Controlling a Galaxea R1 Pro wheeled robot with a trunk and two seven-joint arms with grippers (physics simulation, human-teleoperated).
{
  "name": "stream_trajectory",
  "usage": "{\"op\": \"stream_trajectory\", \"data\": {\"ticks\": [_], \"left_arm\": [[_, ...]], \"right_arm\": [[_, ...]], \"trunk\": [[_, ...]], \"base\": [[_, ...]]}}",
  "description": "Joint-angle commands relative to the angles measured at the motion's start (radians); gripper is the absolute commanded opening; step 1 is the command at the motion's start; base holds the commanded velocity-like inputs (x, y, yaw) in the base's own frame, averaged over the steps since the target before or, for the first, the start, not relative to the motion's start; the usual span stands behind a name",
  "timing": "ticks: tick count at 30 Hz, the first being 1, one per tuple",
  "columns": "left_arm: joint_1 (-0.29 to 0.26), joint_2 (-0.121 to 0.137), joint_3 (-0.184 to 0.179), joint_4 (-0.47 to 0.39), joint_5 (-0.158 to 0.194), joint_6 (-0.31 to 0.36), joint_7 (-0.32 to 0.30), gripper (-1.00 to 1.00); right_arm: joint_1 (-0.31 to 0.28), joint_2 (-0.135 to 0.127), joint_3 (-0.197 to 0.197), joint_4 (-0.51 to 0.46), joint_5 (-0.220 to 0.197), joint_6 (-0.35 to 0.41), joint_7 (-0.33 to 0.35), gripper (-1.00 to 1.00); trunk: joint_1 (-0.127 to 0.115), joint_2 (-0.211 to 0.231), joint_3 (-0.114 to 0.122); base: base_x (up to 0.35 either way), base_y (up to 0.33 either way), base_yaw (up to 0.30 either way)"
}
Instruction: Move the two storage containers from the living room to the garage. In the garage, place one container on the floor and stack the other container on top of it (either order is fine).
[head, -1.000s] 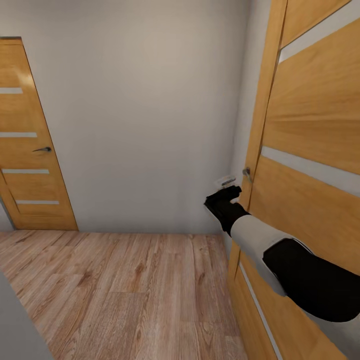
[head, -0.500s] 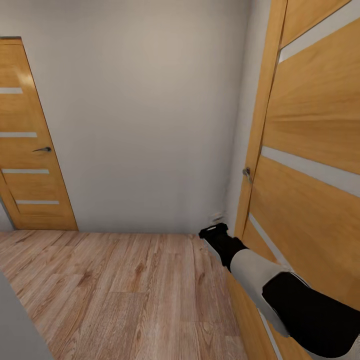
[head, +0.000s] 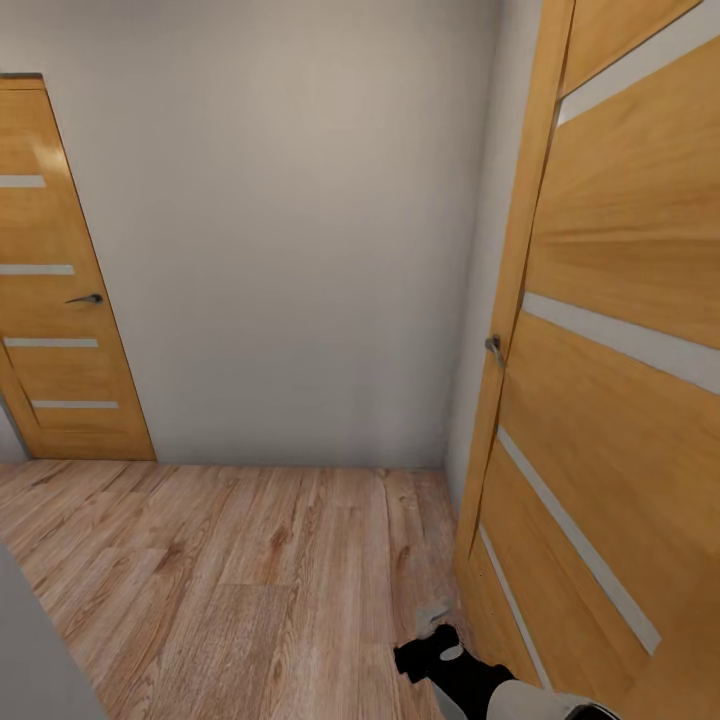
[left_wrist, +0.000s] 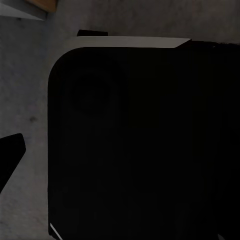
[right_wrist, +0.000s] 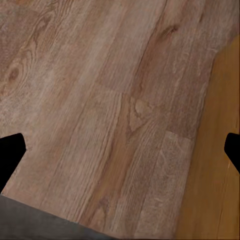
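A hallway with a wood-plank floor (head: 230, 580) and pale wall. The right gripper (head: 432, 640), jaws spread wide and empty, has dropped from the handle (head: 493, 345) of the open door (head: 620, 400) beside it to well above the planks. A closed door (head: 55, 300) stands far left. Left jaws: cannot tell. The bins are nowhere here.

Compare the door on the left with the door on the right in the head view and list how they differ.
The left door stands farther off, set in the far wall, seen almost whole; the right door looms close and runs out of frame. The left door's lever handle shows in profile; the right door's handle is a lever too, seen nearly end-on at its edge. Both are orange wood with pale horizontal stripes.
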Motion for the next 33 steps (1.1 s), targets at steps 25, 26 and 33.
{"op": "stream_trajectory", "data": {"ticks": [25, 26, 33], "left_arm": [[0.000, 0.001, 0.002, 0.000, 0.009, -0.002, 0.001, 1.00], [0.000, 0.001, 0.002, 0.000, 0.009, -0.002, 0.001, 1.00], [0.000, 0.001, 0.002, 0.000, 0.009, -0.002, 0.001, 1.00]], "right_arm": [[0.284, -0.117, 0.010, 0.025, -0.014, -0.023, 0.061, 1.00], [0.285, -0.122, 0.010, 0.025, -0.014, -0.023, 0.061, 1.00], [0.286, -0.144, 0.010, 0.025, -0.015, -0.021, 0.066, 1.00]], "trunk": [[0.000, -0.001, -0.001], [0.000, -0.001, -0.001], [0.000, -0.001, -0.001]], "base": [[0.000, 0.000, 0.000], [0.000, 0.000, 0.000], [0.000, 0.000, 0.000]]}}
